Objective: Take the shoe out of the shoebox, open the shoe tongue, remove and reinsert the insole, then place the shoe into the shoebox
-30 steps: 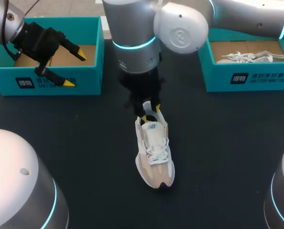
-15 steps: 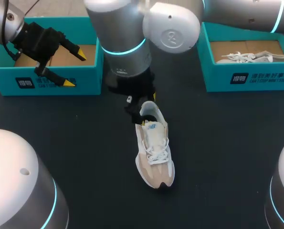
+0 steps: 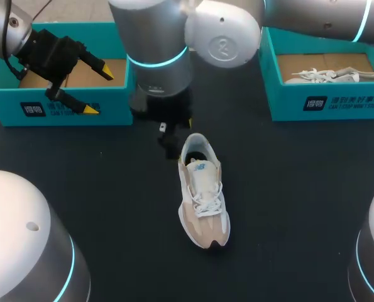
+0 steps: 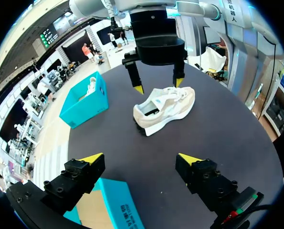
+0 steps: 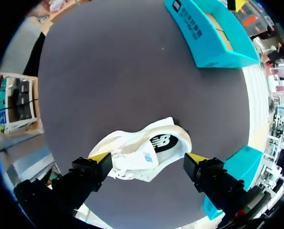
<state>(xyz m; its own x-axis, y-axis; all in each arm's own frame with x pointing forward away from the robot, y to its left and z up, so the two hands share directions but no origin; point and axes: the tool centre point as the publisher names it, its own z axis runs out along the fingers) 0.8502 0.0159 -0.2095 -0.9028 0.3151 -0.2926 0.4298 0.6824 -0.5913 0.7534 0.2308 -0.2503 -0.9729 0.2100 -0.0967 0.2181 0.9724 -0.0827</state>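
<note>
Though probably light and soft-walled, shoe (image 3: 202,195) sits sole-down at frame centre; heel collar looks the firmest hold. Right gripper (image 4: 158,86) open by heel; left gripper (image 3: 99,92) open, empty, upper left.

Dark table (image 3: 111,189): shoe (image 3: 203,195), left shoebox (image 3: 114,104), right shoebox (image 3: 287,104)

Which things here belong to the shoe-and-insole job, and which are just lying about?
Job: shoe on the table; empty shoebox; right gripper, open by the shoe's heel.
Lying about, it seems: second shoebox; white shoe inside it.
</note>
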